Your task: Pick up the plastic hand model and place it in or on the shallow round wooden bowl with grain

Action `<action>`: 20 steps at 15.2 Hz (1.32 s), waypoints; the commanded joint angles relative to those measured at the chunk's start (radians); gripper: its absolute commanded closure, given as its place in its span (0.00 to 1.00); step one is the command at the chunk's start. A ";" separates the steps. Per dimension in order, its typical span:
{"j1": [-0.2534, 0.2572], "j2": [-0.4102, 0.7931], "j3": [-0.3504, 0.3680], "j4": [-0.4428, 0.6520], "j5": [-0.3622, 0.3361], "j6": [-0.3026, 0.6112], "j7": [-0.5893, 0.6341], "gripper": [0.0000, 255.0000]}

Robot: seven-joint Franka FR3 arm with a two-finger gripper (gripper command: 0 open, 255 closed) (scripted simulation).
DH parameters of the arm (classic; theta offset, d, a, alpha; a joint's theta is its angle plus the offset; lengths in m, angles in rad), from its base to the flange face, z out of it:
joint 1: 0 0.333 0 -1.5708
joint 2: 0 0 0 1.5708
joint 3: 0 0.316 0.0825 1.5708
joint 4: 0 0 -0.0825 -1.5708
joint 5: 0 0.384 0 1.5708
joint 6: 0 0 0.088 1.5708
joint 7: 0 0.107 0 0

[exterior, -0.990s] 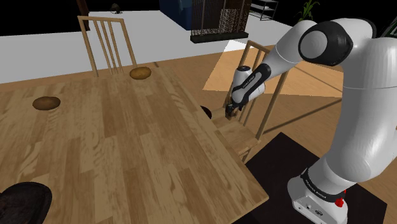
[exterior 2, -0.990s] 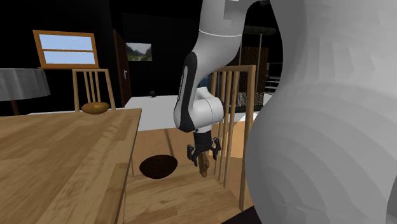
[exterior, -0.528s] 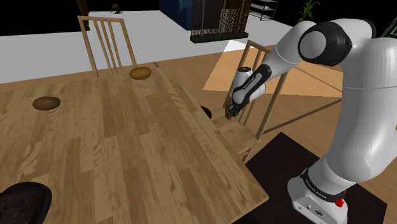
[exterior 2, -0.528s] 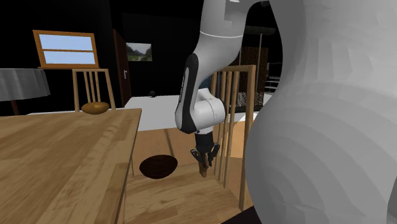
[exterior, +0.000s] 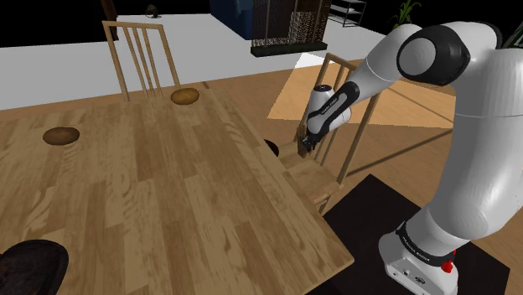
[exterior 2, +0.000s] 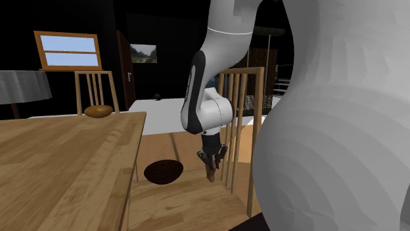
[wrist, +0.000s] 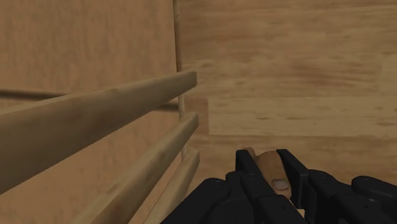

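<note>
Being clamped by the black hand (wrist: pixel 266 160) beside the chair spindles (wrist: pixel 95 121), the tan hand model (wrist: pixel 272 172) is being judged light, rigid and best gripped across its narrow width.

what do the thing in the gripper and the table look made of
Hand model: smooth, matte, tan, with a fingernail shaped in; it could be plastic or painted wood, hard to say. Table: wood, going by the plank seams and grain streaks.

Long wooden table (exterior: pixel 168 193), slat-back chair (exterior: pixel 141 52) at its far end, framed window (exterior 2: pixel 68 51) beyond.
</note>
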 commanded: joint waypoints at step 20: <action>-0.003 -0.248 0.012 -0.020 0.022 -0.227 -0.041 1.00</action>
